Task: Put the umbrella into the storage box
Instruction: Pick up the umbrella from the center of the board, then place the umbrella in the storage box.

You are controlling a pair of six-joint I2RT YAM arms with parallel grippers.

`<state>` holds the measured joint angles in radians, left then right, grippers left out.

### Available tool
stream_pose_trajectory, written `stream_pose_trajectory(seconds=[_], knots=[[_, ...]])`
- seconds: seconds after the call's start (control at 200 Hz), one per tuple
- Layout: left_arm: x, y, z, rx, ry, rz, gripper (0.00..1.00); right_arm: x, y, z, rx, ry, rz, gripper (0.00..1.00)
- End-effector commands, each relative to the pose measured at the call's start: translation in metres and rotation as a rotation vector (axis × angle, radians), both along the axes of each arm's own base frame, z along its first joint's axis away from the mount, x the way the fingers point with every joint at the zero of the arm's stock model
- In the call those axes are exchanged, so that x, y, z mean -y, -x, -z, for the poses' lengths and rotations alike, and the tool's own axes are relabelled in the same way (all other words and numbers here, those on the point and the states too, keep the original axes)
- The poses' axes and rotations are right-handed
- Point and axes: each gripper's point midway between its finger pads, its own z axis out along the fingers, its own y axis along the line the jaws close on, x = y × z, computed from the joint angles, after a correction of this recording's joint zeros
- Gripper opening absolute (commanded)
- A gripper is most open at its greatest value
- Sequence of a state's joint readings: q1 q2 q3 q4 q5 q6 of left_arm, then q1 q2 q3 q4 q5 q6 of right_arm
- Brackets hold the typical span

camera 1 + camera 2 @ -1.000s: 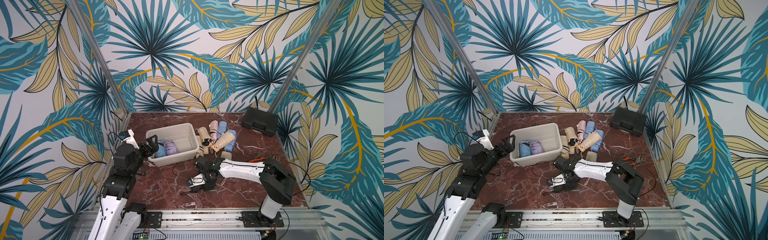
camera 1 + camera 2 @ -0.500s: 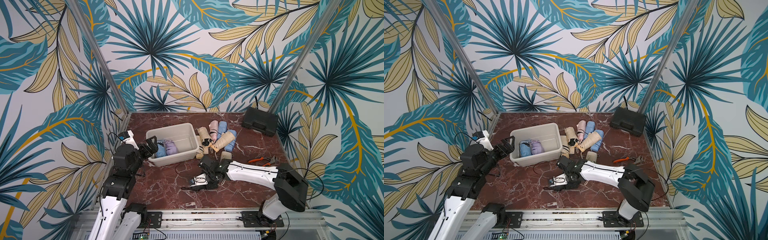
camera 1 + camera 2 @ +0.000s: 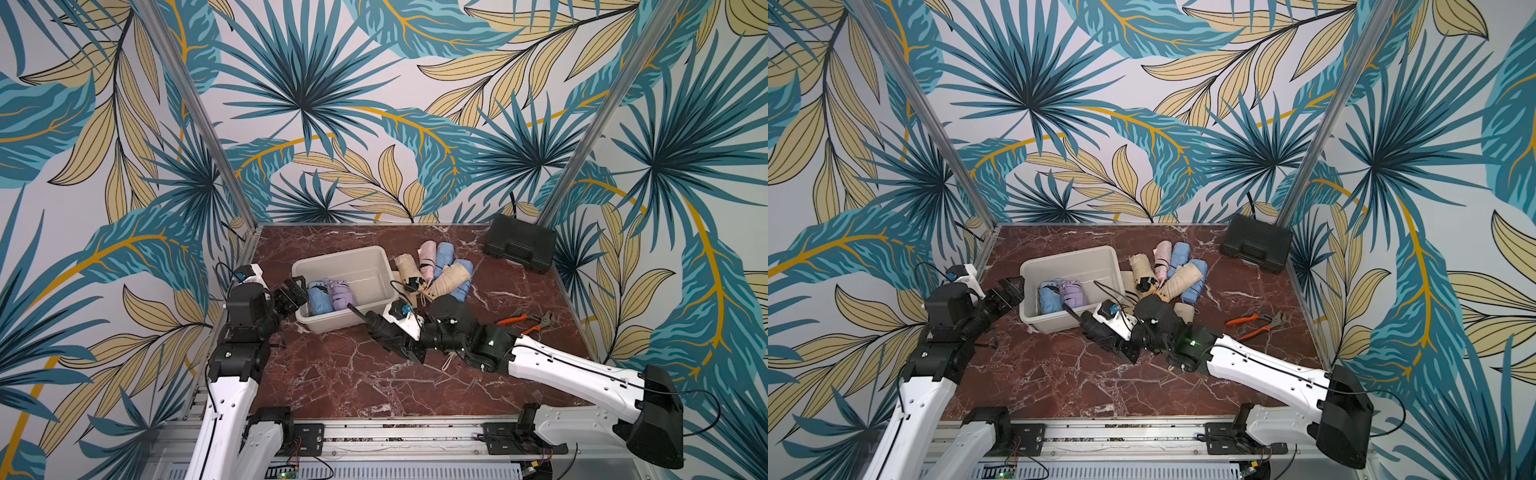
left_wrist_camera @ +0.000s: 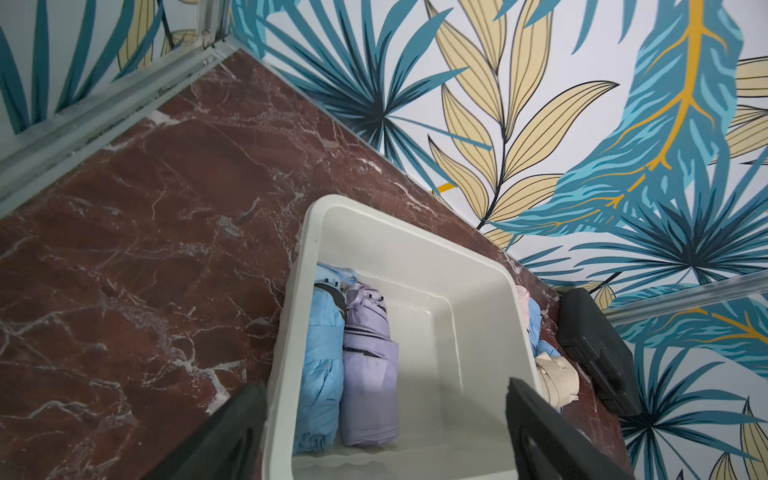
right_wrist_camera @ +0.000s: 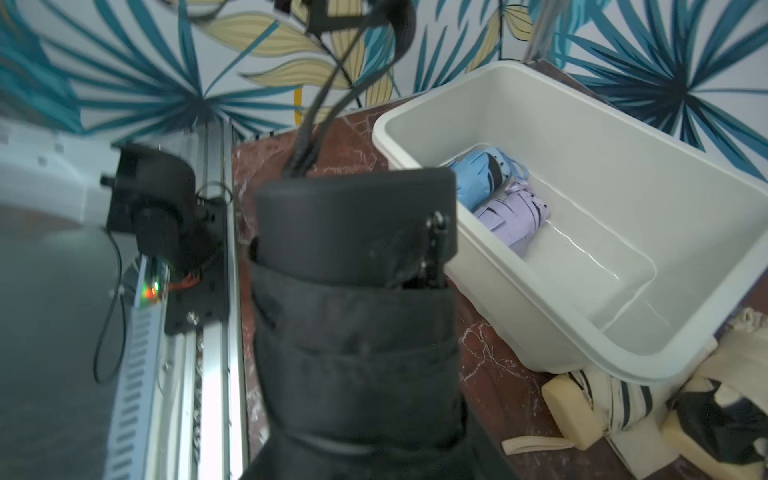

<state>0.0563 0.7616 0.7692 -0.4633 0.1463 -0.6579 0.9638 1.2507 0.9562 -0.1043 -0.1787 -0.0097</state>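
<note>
black umbrella [image 5: 353, 332], off-white storage box [image 3: 328, 323]

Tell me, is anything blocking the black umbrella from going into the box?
Nothing visible does. The black umbrella is beside the box, whose nearer half is bare; two umbrellas lie at its other end.

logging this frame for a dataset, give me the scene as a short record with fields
right gripper: shut on the black umbrella, held tilted, tip toward the storage box
left gripper: open, empty, at the box's left end
in box: blue umbrella and lilac umbrella, side by side at the left end
outside box: pile of folded umbrellas just right of it
other items: black case in the far right corner; orange-handled pliers near the right wall
task status: black umbrella not yet in the box
</note>
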Motion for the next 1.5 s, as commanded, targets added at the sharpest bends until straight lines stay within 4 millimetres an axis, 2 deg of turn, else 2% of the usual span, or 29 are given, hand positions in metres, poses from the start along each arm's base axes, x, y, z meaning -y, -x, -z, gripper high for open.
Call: stream_pose_trajectory(seconds=[0.0, 0.185, 0.215, 0.351, 0.701, 0.937, 1.187, 1.397, 1.497], knots=[[0.003, 0.001, 0.0, -0.007, -0.019, 0.046, 0.91, -0.015, -0.039, -0.064, -0.167, -0.255, 0.27, 0.27], [0.002, 0.006, 0.013, -0.036, -0.034, 0.05, 0.89, -0.039, -0.075, -0.073, -0.233, -0.215, 0.398, 0.27], [0.003, 0.007, 0.015, -0.036, -0.031, 0.054, 0.88, -0.041, -0.079, -0.066, -0.245, -0.178, 0.414, 0.27], [0.003, 0.013, 0.018, -0.015, -0.058, 0.062, 0.88, -0.064, -0.104, -0.063, -0.252, -0.146, 0.448, 0.27], [-0.008, 0.027, 0.024, -0.002, -0.14, 0.024, 0.85, -0.092, -0.165, -0.012, -0.317, -0.036, 0.522, 0.27], [-0.007, 0.026, 0.023, 0.004, -0.197, 0.055, 0.84, -0.081, -0.193, 0.031, -0.226, 0.154, 0.591, 0.27], [-0.007, 0.022, 0.025, 0.008, -0.224, 0.074, 0.84, -0.082, -0.198, 0.075, -0.281, 0.225, 0.629, 0.28], [-0.006, 0.017, 0.03, -0.001, -0.214, 0.075, 0.84, -0.071, -0.21, 0.096, -0.267, 0.254, 0.733, 0.36], [-0.007, 0.016, 0.033, -0.014, -0.199, 0.064, 0.84, -0.067, -0.213, 0.099, -0.257, 0.252, 0.764, 0.36]])
